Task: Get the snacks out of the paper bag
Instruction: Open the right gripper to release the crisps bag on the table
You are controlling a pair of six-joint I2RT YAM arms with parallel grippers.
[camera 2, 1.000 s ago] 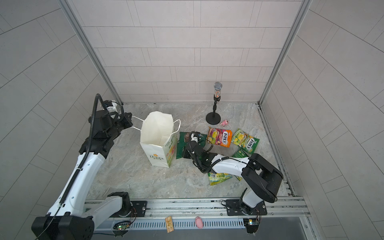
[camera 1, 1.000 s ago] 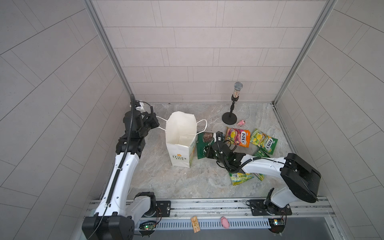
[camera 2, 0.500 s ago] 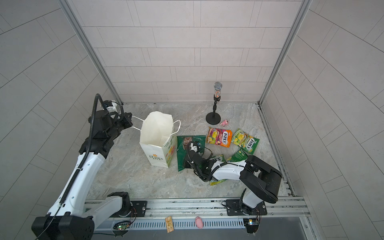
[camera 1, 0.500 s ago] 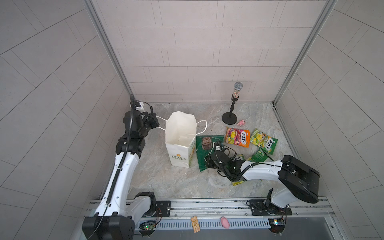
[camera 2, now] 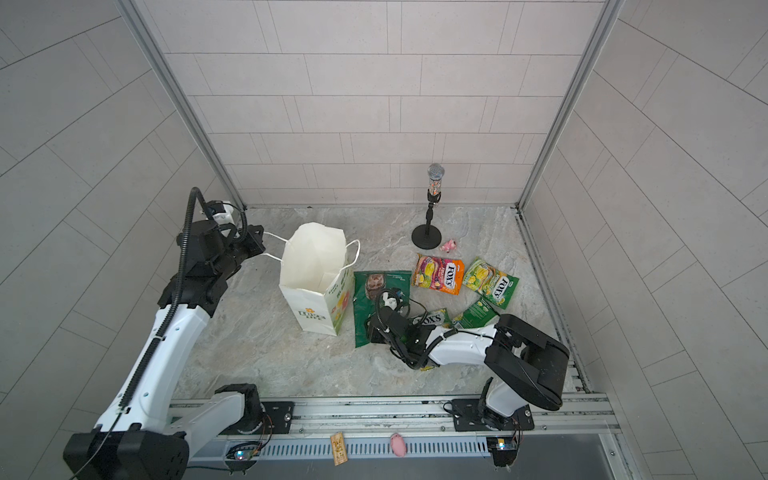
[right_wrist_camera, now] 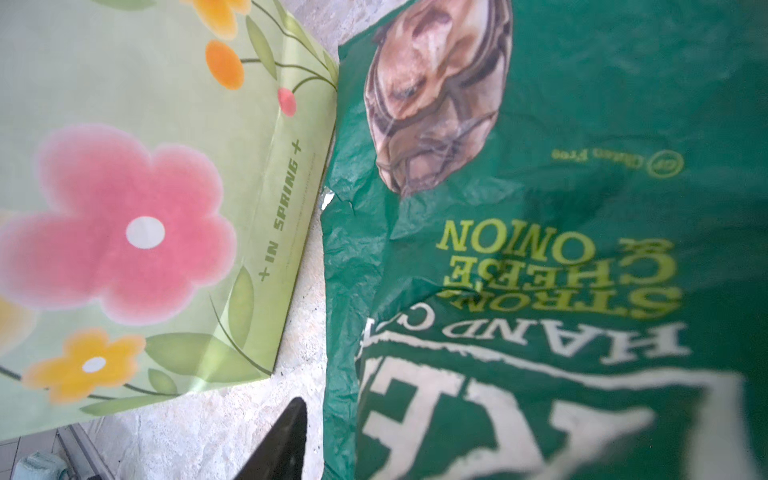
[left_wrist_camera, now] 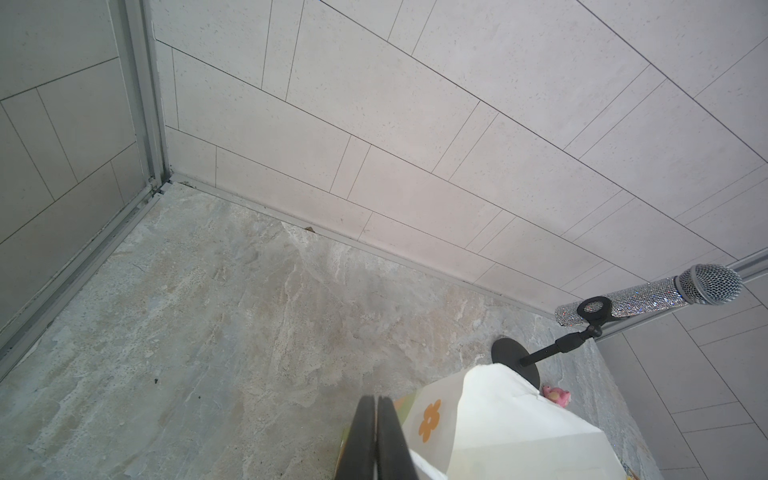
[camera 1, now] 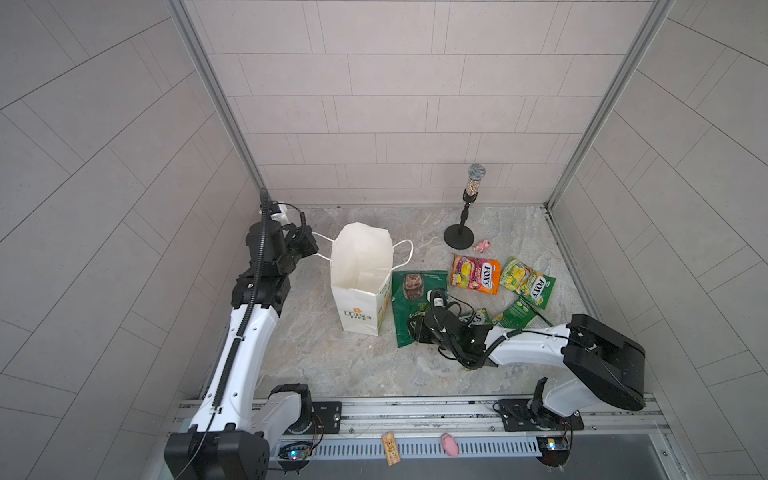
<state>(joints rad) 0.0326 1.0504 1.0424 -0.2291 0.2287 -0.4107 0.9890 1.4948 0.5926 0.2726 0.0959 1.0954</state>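
Left claw point(camera 1: 311, 249) clenched on a cord handle of the tall white paper carrier bag point(camera 1: 360, 291); right claw point(camera 1: 414, 330) released over the large dark green "REAL" crisp bag point(camera 1: 409, 286).

The paper bag stands upright with its mouth open on the grey marbled surface point(camera 1: 332, 365). The crisp bag lies flat just beside the bag's flowered side. In the right wrist view one dark finger point(right_wrist_camera: 286, 436) stands off to the side on bare surface by the crisp bag's edge, and its partner is out of frame. An orange-pink "FOX'S" bag point(camera 1: 476, 274) and a yellow-green "FOX'S" bag point(camera 1: 525, 282) lie flat further right. Two more small green packets point(camera 1: 517, 313) lie partly under the right arm. In the left wrist view the fingers point(left_wrist_camera: 365, 419) press together.
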